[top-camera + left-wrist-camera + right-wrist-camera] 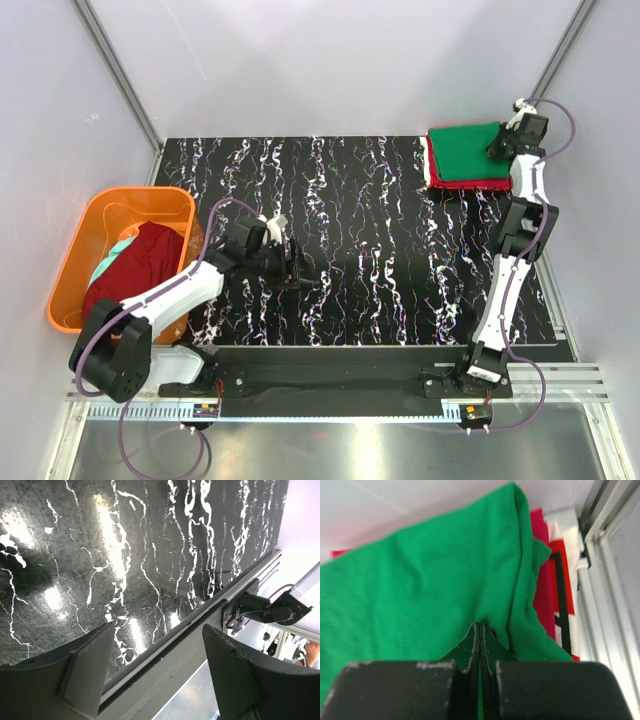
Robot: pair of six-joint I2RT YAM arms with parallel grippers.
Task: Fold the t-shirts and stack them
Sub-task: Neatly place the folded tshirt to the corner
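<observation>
Right end effector: tips together, pinching a fold of the green t-shirt, which lies atop the red t-shirt at the table's far right corner. Left end effector: fingers apart, empty, over bare table. Maroon t-shirt in orange basket.

green t-shirt: soft matt cloth, creased
table top: glossy black, white marbling, fine scratches
basket: smooth orange plastic

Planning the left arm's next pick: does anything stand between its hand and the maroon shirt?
Only the table-side wall of the orange basket, between the open left hand and the maroon shirt heaped inside; nothing else visible.
</observation>
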